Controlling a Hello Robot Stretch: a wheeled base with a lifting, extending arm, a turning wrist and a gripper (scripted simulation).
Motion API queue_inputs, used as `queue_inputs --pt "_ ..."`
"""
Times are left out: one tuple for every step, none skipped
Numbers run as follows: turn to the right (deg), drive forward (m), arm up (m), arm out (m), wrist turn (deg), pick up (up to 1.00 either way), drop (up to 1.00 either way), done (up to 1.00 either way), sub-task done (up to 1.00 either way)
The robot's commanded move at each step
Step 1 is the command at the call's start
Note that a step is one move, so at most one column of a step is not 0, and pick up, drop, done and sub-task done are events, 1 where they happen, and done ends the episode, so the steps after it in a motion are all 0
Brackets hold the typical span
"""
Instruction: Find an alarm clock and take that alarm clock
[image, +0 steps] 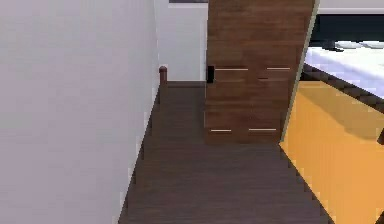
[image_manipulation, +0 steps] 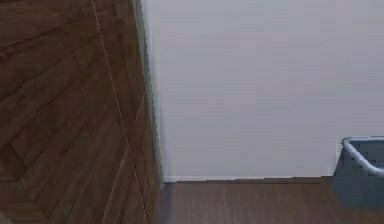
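1. Ahead, in the forward view, a strip of dark wooden floor (image: 200, 170) is seen running between a white wall (image: 70, 100) on the left and a tall wooden cabinet (image: 255, 70) with thin pale drawer lines.
2. A small brown object (image: 162, 73) is seen low against the white wall, at the far end of the floor strip; what it is cannot be told.
3. A small dark piece (image: 211, 73) is set on the cabinet's left edge.
4. An orange surface (image: 335, 130) is seen at the forward view's right, with pale rounded shapes (image: 350, 45) beyond it.
5. In the arm side view, a wooden panel (image_manipulation: 70, 110) is seen on the left beside a plain wall (image_manipulation: 260, 90), and a grey-blue bin (image_manipulation: 365, 170) stands on the floor at the right edge.
6. How the pincer stands cannot be told.
7. Where the alarm clock lies cannot be told.
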Motion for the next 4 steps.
queue_inputs --pt "0.0 0.35 0.00 0.00 0.0 0.00 0.00 0.00 0.00" --pt "45.0 0.00 0.00 0.00 0.0 0.00 0.00 0.00 0.00" --pt "24.0 0.00 0.00 0.00 0.0 0.00 0.00 0.00 0.00" --pt "3.0 0.00 0.00 0.00 0.0 0.00 0.00 0.00 0.00"
